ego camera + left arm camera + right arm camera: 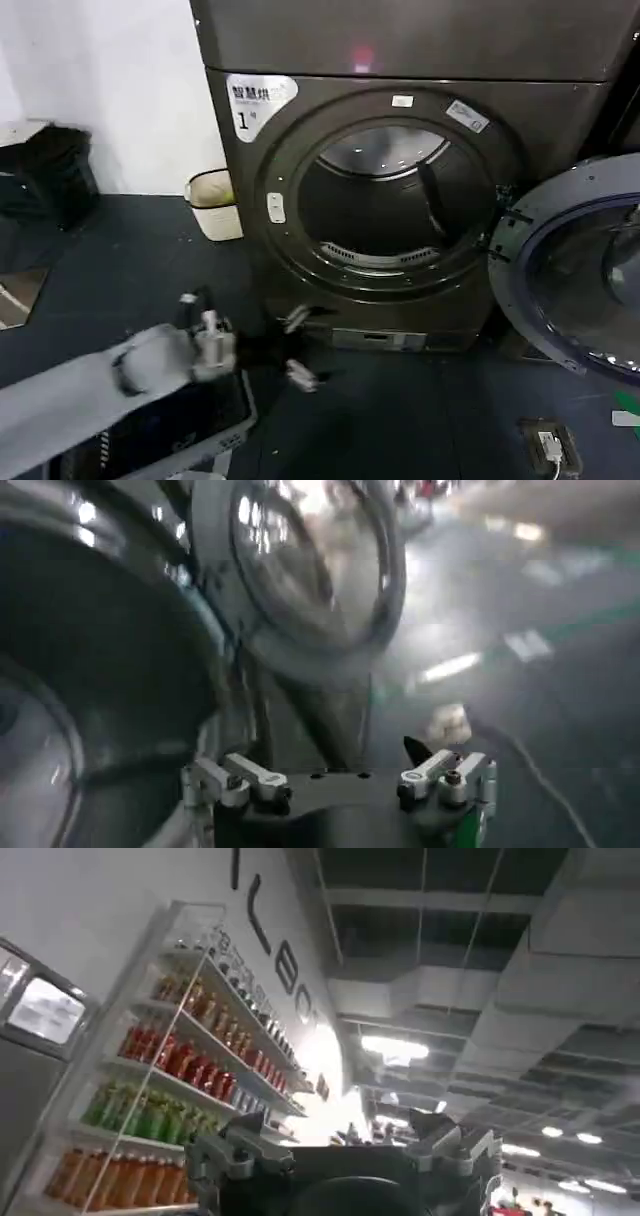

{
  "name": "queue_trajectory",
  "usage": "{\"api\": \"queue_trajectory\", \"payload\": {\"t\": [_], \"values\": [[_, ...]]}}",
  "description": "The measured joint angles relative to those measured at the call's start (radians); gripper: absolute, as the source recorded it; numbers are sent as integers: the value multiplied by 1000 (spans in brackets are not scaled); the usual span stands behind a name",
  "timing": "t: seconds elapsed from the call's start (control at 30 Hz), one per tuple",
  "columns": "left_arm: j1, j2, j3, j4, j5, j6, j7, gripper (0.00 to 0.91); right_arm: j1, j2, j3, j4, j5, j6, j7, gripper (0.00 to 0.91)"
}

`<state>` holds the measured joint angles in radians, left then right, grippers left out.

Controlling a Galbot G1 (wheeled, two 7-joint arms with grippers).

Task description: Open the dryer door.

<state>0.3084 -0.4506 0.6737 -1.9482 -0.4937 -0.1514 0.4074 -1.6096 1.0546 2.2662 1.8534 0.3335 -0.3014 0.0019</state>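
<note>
The dryer (300, 240) is a dark bronze-grey machine with a white "1" sticker (256, 100) at its upper left. The dryer door (575, 270) stands swung wide to the right, grey-blue inner face showing, and the round drum opening (385, 200) is uncovered. My left gripper (297, 348) hovers low in front of the dryer's bottom left, open and holding nothing, apart from the door. In the left wrist view that gripper (340, 772) is spread, with the door (300, 570) farther off. My right gripper (340, 1143) is open, raised toward a ceiling and drink shelves.
A beige bin (213, 202) stands against the wall left of the dryer. A black bag (55, 170) sits at the far left. A grey basket (200, 440) lies under my left arm. A small device (550, 447) lies on the dark floor at the lower right.
</note>
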Motion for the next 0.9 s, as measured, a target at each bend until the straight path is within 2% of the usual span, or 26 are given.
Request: {"api": "queue_trajectory", "payload": {"t": [0.3,0.37,0.57,0.7,0.9], "values": [[218,263,-218,-58,138,126,95,907,42,-14,-30,-39,-45,-10,0,907],[253,310,-247,-56,173,120,129,907,49,-21,-32,-50,-46,-12,-1,907],[310,403,-267,-6,239,105,141,907,53,-36,-28,-74,-52,-11,-5,907],[316,432,-252,32,270,78,142,907,63,-36,-31,-83,-77,-1,-28,907],[320,448,-232,88,340,70,168,907,62,-35,-25,-83,-72,-1,-32,907]]}}
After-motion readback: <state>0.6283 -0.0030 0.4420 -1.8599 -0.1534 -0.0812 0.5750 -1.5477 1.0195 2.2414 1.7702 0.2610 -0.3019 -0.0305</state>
